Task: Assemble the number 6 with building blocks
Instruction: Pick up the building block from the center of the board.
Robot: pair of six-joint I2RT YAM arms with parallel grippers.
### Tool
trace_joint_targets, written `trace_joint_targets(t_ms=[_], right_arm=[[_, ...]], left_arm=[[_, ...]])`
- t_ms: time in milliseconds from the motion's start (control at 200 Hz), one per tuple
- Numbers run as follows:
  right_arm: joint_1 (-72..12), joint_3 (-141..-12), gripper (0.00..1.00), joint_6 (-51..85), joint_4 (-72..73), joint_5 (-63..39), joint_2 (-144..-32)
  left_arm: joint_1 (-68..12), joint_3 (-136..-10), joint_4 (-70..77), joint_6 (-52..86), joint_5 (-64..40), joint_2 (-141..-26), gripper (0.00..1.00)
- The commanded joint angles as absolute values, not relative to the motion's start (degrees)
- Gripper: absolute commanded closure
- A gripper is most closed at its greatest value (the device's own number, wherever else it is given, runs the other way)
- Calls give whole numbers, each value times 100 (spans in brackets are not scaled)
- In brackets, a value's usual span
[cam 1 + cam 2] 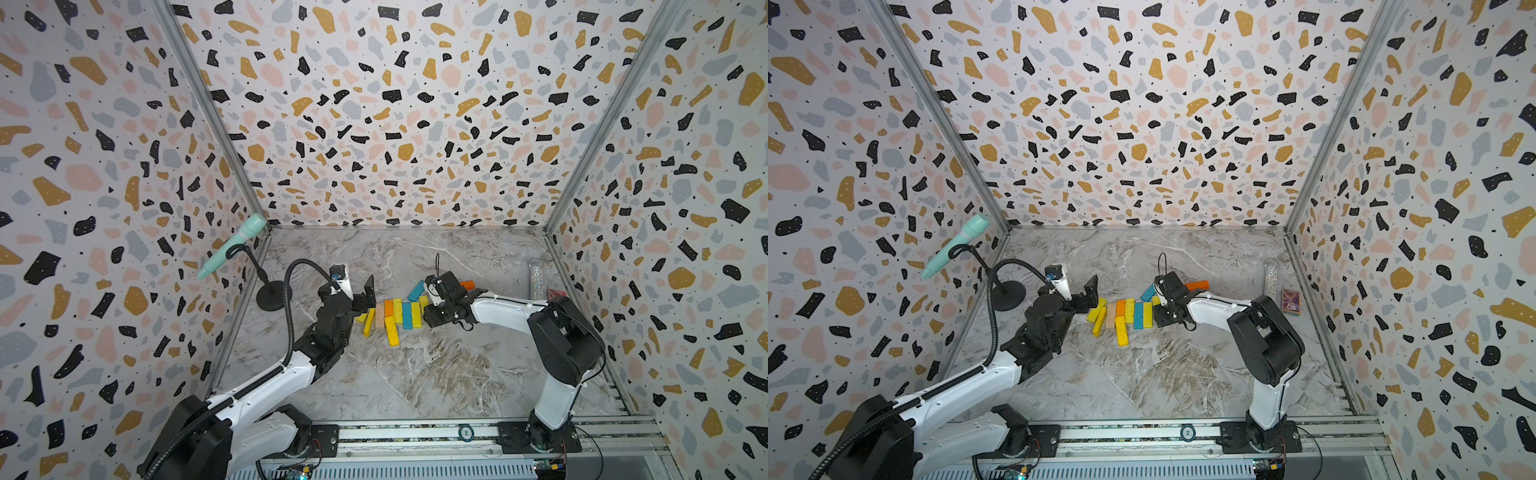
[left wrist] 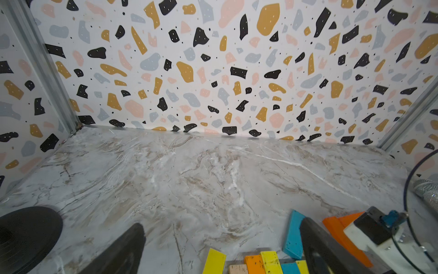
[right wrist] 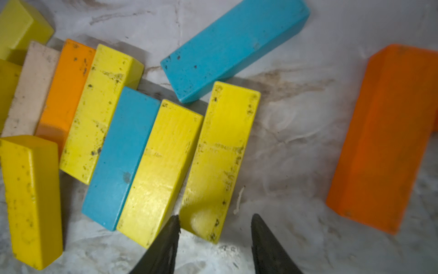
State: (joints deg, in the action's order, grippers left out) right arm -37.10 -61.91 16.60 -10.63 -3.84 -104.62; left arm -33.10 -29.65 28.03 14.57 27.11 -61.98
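Marbled bench (image 1: 415,374), terrazzo walls (image 1: 395,104). Building blocks (image 1: 399,313) lie mid-bench between my left tool (image 2: 221,225) and right tool (image 3: 215,218), both spread apart (right over a yellow block (image 3: 220,154)'s end). Microphone stand (image 1: 270,295) and glittery tube (image 1: 537,278) stand aside.

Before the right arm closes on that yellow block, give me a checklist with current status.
1. Right jaws open: ok, straddling one end of the outer yellow block.
2. Neighbour clearance: not ok, the next yellow block lies close beside one jaw.
3. Jaw height on block: cannot tell.
4. Left jaws open and empty: ok.
5. Six formed: not ok, the blocks lie mostly side by side in a row.
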Motion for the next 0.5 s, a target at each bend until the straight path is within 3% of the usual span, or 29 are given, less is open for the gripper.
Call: trace_joint_targets(t_ms=[0, 496], right_arm=[[-3766, -6469, 50, 1743, -1247, -254, -10613], [-3613, -7035, 50, 1889, -1343, -337, -11175]], left_arm=[[-3270, -2849, 3126, 1450, 2858, -6150, 2], [-3226, -2873, 3038, 1425, 3006, -6223, 0]])
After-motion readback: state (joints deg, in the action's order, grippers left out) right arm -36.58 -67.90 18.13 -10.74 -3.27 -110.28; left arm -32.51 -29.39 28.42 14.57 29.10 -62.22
